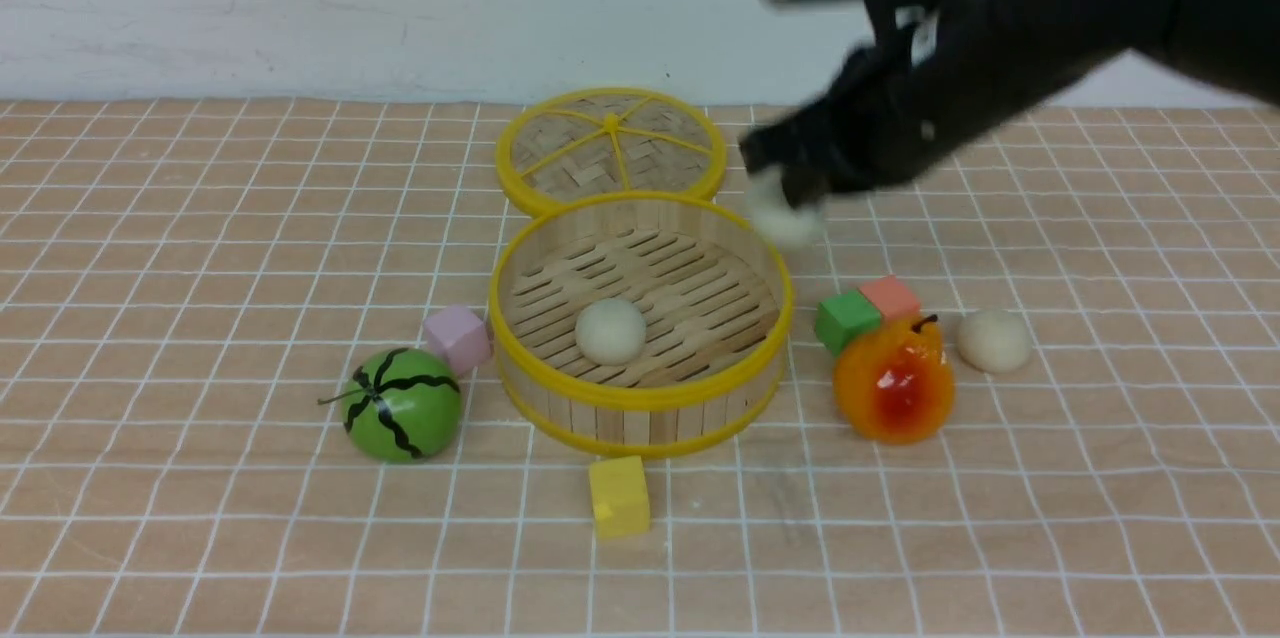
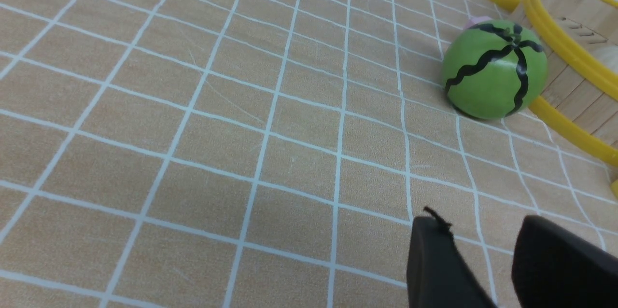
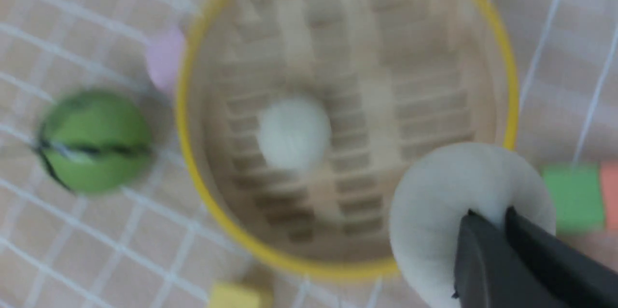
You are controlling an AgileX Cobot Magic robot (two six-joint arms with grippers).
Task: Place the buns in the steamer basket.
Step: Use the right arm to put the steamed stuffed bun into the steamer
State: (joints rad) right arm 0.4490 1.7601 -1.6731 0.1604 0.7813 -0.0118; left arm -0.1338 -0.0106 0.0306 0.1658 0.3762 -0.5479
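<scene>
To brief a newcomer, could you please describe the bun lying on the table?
Find the steamer basket, then look right, past the glossy orange-red fruit. The bun lies just beyond that fruit: a matte off-white ball, unlike the shiny fruit and coloured blocks nearby.

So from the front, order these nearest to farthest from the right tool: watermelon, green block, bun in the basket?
From the right tool:
1. green block, on the right side.
2. bun on the basket floor, in the middle.
3. watermelon, far left.
</scene>
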